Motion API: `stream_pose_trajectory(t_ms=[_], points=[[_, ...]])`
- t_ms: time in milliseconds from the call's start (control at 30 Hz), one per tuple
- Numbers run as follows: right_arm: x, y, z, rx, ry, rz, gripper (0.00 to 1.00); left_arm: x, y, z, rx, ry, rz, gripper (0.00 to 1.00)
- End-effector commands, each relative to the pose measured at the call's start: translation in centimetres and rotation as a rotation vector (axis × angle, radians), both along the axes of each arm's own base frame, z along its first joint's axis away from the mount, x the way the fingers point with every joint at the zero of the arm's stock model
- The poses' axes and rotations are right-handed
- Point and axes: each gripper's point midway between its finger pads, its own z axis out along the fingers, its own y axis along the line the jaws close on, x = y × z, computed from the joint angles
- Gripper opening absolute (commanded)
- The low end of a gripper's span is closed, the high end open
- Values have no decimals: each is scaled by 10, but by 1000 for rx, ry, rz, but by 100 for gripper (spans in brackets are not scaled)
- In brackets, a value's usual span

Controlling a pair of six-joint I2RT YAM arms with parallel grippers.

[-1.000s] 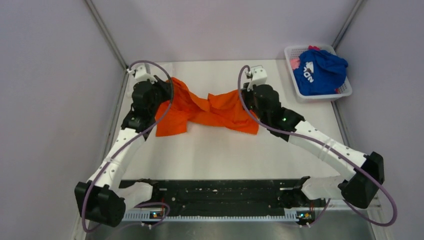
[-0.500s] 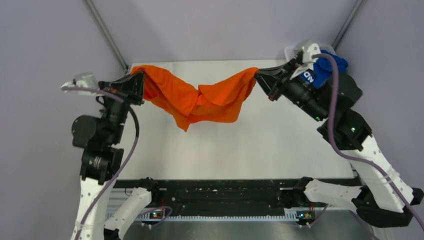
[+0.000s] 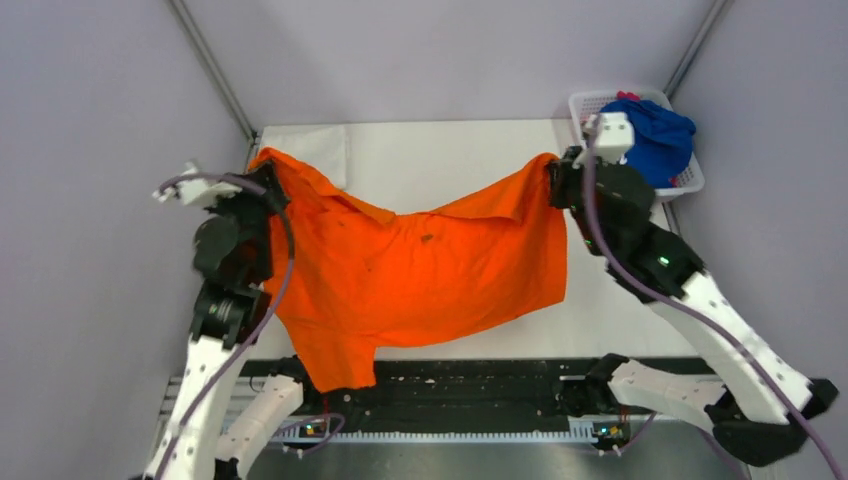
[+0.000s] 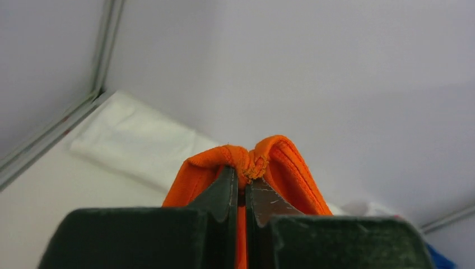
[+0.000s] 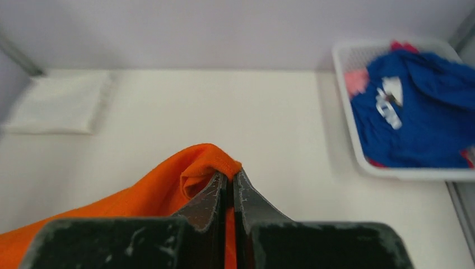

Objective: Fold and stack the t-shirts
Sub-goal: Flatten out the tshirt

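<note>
Bright orange cloth t-shirt (image 3: pixel 430 270) hanging spread above white table (image 3: pixel 450 160), clamped at 9 o'clock by closed left gripper (image 4: pixel 245 182), at 3 o'clock by closed right gripper (image 5: pixel 229 176). Royal blue t-shirt (image 3: pixel 658 140) in white basket (image 3: pixel 688 185), 1 o'clock.

The orange t-shirt (image 3: pixel 430 270) hangs across the table (image 3: pixel 450 160). Beyond it lies a plain grey wall; at its right stands a basket (image 3: pixel 684 185).

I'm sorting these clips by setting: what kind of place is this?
Likely a robot lab cell, not a home: a white table walled by plain grey panels, with a basket holding a blue t-shirt at its corner.
</note>
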Motion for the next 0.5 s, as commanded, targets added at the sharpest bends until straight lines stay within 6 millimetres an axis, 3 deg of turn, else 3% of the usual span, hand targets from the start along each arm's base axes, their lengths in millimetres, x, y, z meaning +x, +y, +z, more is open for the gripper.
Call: stream_pose_trajectory(t_ms=[0, 67, 133, 167, 200, 233, 267, 300, 367, 467], points=[[65, -51, -148, -135, 332, -393, 0, 75, 27, -132, -47, 344, 271, 0], [94, -47, -204, -113, 427, -349, 2, 102, 28, -182, -46, 459, 310, 1], [124, -46, -251, -135, 500, -354, 9, 131, 26, -226, -67, 552, 300, 59], [139, -44, -263, -142, 521, -361, 21, 149, 21, -252, -72, 614, 266, 90], [154, -45, -275, -168, 539, -379, 32, 162, 16, -268, -87, 657, 239, 98], [168, -46, -280, -184, 540, -416, 49, 171, 13, -281, -102, 706, 228, 99], [180, -48, -283, -199, 544, -447, 82, 182, 9, -281, -110, 732, 215, 99], [188, -48, -284, -209, 553, -470, 97, 185, 5, -289, -106, 773, 199, 99], [196, -47, -283, -218, 565, -488, 99, 194, -4, -281, -103, 785, 152, 99], [190, -50, -272, -169, 547, -510, 99, 193, -11, -271, -89, 764, 102, 99]])
